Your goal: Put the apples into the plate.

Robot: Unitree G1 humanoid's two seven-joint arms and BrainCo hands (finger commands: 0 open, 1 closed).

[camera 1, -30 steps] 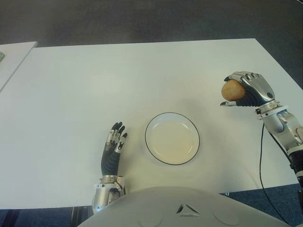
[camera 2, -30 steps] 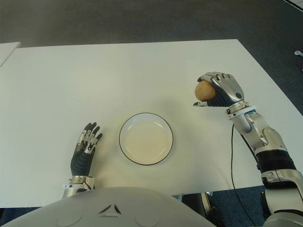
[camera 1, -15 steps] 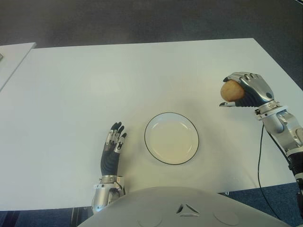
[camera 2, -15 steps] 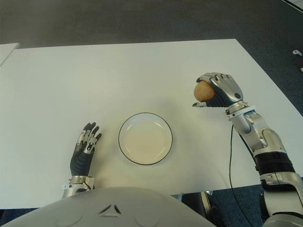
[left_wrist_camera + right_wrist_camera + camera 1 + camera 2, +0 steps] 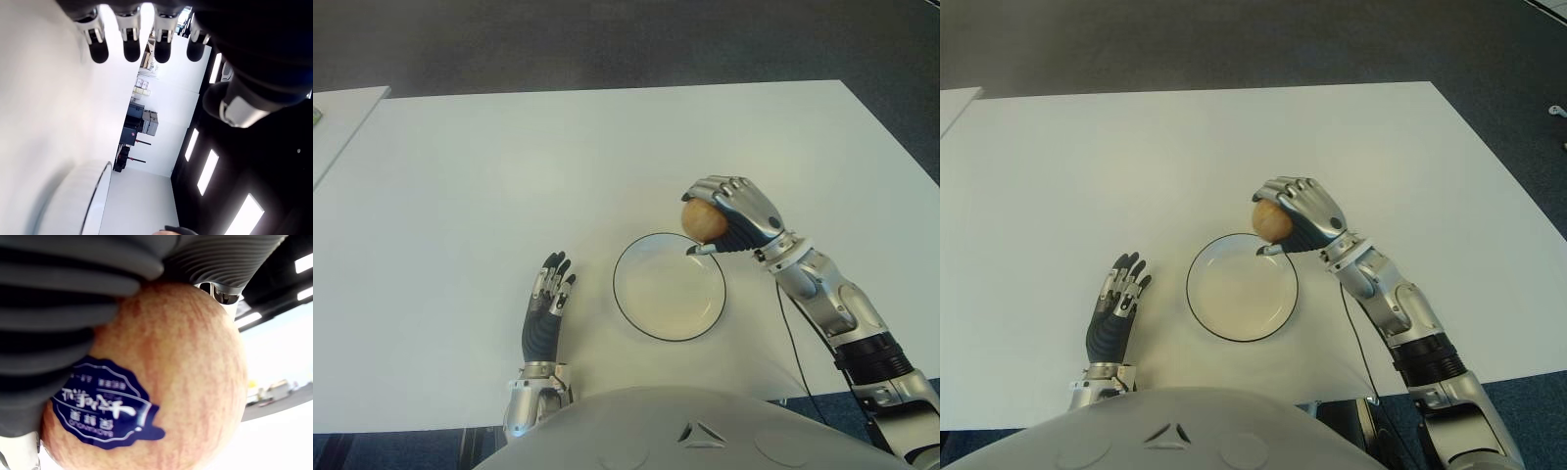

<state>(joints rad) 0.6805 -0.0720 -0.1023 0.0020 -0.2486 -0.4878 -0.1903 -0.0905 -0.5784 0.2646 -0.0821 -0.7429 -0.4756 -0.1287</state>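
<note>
Right hand (image 5: 736, 213) with fingers curled around the apple (image 5: 702, 219), now carried in from the table's (image 5: 509, 166) right side to the far right rim of the plate (image 5: 625, 304), while the left hand (image 5: 546, 311) shows open-fingered left of the plate, unchanged.

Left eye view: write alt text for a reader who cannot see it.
The right hand holds an apple over the far right rim of an empty white plate on a white table. The left hand shows left of the plate, fingers open.
</note>
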